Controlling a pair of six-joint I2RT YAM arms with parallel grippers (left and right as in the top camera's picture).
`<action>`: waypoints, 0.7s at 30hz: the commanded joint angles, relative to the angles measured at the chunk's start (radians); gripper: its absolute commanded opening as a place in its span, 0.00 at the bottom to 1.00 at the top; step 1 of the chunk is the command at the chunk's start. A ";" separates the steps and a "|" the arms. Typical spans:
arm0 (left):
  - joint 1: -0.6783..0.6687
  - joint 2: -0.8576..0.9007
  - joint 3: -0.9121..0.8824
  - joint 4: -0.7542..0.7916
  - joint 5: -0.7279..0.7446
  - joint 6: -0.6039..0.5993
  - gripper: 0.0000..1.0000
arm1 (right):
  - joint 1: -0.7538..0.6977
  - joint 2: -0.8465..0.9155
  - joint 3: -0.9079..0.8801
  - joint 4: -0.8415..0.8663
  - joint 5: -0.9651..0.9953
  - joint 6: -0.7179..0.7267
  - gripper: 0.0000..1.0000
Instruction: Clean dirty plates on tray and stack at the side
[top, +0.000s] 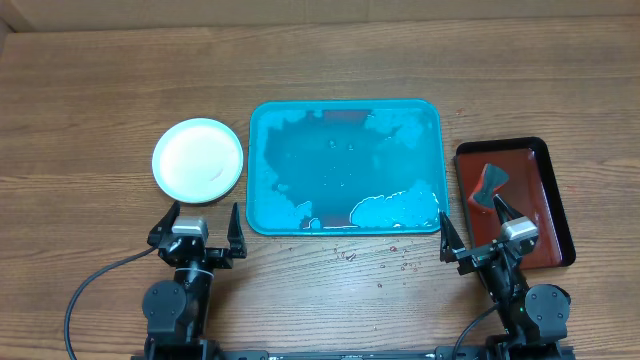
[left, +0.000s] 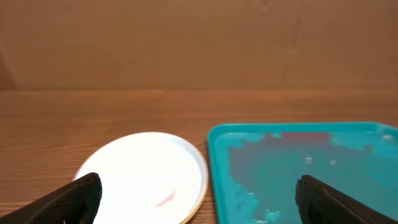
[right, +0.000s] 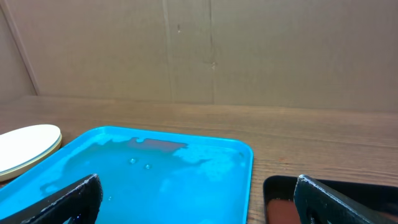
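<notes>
The teal-blue tray (top: 340, 104) lies mid-table, wet, with foam patches and no plate in it. A round plate (top: 198, 160) with a light-blue rim and white centre sits on the table left of the tray; I cannot tell whether others lie beneath it. In the left wrist view the plate (left: 143, 168) shows a faint red smear, next to the tray (left: 217, 162). My left gripper (top: 198, 232) (left: 205, 208) is open and empty, just in front of the plate. My right gripper (top: 478, 238) (right: 196, 199) is open and empty at the tray's (right: 249, 168) front right corner.
A smaller dark red-brown tray (top: 550, 190) (right: 273, 186) at the right holds a dark cloth-like piece (top: 489, 185). Water drops (top: 380, 262) dot the table in front of the teal tray. Cardboard walls stand behind the table.
</notes>
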 joint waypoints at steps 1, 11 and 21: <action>0.005 -0.053 -0.037 0.005 -0.058 0.057 1.00 | 0.004 -0.010 -0.011 0.003 0.006 0.006 1.00; 0.006 -0.167 -0.053 -0.094 -0.139 0.120 1.00 | 0.004 -0.010 -0.011 0.003 0.006 0.006 1.00; 0.006 -0.166 -0.053 -0.094 -0.125 0.120 1.00 | 0.004 -0.010 -0.011 0.004 0.006 0.006 1.00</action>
